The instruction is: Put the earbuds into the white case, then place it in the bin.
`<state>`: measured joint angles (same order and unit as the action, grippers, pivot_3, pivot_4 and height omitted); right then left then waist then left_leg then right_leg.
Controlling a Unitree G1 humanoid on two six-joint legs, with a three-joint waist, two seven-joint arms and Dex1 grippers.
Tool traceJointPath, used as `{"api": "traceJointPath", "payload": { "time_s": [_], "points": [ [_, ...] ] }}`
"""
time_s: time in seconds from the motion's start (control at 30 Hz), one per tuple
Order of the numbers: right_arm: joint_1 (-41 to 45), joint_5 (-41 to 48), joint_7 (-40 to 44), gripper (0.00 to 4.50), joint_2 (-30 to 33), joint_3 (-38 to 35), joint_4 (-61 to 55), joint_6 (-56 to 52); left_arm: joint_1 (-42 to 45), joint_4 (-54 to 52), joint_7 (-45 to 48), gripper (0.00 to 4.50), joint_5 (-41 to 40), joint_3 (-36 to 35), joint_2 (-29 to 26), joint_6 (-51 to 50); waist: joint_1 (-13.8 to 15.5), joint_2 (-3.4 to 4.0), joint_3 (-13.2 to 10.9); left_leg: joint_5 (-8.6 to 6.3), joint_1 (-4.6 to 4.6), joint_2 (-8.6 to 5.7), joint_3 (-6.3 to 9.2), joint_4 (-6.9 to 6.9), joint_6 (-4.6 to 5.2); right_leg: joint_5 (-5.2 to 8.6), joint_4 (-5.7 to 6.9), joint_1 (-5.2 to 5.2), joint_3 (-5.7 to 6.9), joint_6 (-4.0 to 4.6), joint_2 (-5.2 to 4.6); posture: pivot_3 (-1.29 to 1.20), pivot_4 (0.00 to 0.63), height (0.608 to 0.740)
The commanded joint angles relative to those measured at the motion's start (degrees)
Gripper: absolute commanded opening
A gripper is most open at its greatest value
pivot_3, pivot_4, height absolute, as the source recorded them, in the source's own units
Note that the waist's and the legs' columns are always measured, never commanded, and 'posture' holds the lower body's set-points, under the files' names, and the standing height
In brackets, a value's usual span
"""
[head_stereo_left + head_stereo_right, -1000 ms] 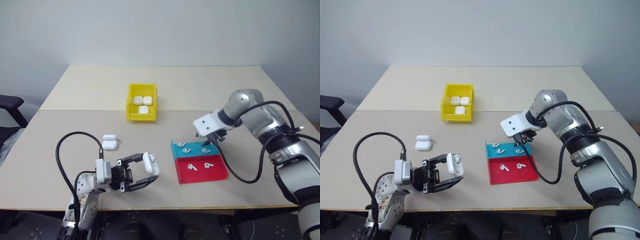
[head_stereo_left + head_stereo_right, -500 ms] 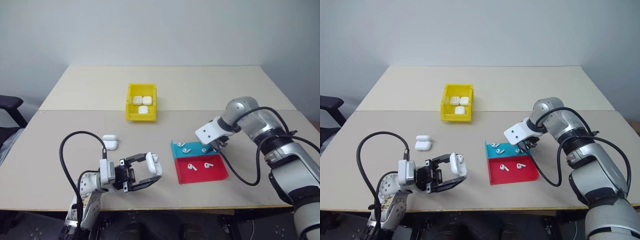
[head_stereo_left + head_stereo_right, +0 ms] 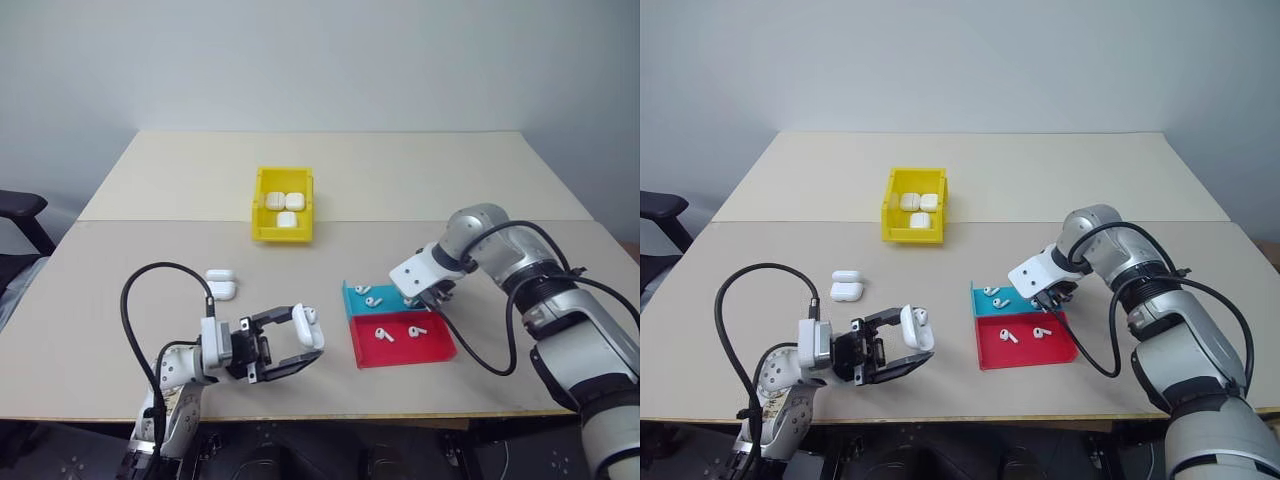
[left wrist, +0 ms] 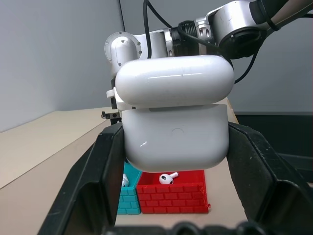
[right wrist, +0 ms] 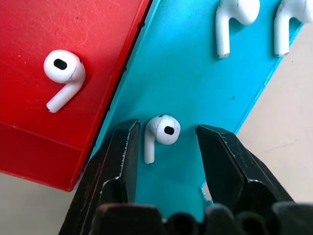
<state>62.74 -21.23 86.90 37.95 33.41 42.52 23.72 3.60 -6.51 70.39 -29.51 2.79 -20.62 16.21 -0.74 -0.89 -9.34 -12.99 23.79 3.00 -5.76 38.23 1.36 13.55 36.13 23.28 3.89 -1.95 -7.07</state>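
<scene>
Nearest me, the left claw (image 3: 287, 342) is pinched on a case (image 3: 304, 326), its two black fingers pressed against the case's sides and holding it above the desk (image 3: 120, 330) near the front edge. The case is glossy white, rounded like a pebble, and its hinged lid stands ajar; from the head views a small white piece shows at the opening, but I cannot tell how it sits. The left wrist view looks straight at the case (image 4: 175, 113), showing the smooth lid lifted off the body and a faint round dimple on the front, details too small from above.

Further in and to the right, the right claw (image 3: 1048, 296) points steeply down into the tray (image 3: 440, 349), a shallow plastic thing with a teal half behind and a red half in front, its outer walls moulded like brickwork. The fingers are spread partway, straddling one earbud (image 5: 160, 133) on the teal floor without touching it. That shows in the right wrist view, which also picks up fine scratches on the red floor. The other earbuds (image 3: 385, 334) are tiny, white and stemmed; they lie loose in both halves.

On the left of the desk, two closed cases (image 3: 220, 283) sit one behind the other, touching. Beyond them, near the middle of the pale matte desk, stands the bin (image 3: 259, 216), bright yellow with upright walls, and three cases (image 3: 284, 207) lie inside it.
</scene>
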Motion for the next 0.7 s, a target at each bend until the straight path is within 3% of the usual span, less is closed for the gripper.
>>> {"api": "traceJointPath", "payload": {
  "time_s": [0.03,0.07,0.2,0.7],
  "points": [
    [0.1,0.9,0.9,2.35,-0.2,-1.1,-0.6,0.5,-0.1,-2.3,-0.3,2.79,-0.4,0.3,-0.3,0.7,0.0,0.0,0.0,0.0,0.0,0.0,0.0,0.0,0.0,0.0,0.0,0.0,0.0,0.0,0.0,0.0,0.15,0.74],
    [0.1,0.9,1.0,2.35,-0.3,-1.2,-0.6,0.3,0.0,-2.2,-0.3,2.79,-0.4,0.2,-0.4,0.7,0.0,0.0,0.0,0.0,0.0,0.0,0.0,0.0,0.0,0.0,0.0,0.0,0.0,0.0,0.0,0.0,0.15,0.74],
    [-0.2,1.1,1.1,1.5,-0.2,-1.5,-0.8,0.4,0.1,-2.4,-0.5,2.79,-0.4,0.4,-0.4,0.6,0.0,0.0,0.0,0.0,0.0,0.0,0.0,0.0,0.0,0.0,0.0,0.0,0.0,0.0,0.0,0.0,0.15,0.74],
    [-0.1,-0.1,0.2,1.5,0.8,-1.3,-0.1,1.4,0.2,-2.8,-1.3,2.79,-0.5,0.9,-0.9,-0.1,0.0,0.0,0.0,0.0,-0.01,0.0,0.0,0.0,0.0,0.0,0.01,-0.01,0.0,0.0,0.0,0.0,0.15,0.74]
  ]
}}
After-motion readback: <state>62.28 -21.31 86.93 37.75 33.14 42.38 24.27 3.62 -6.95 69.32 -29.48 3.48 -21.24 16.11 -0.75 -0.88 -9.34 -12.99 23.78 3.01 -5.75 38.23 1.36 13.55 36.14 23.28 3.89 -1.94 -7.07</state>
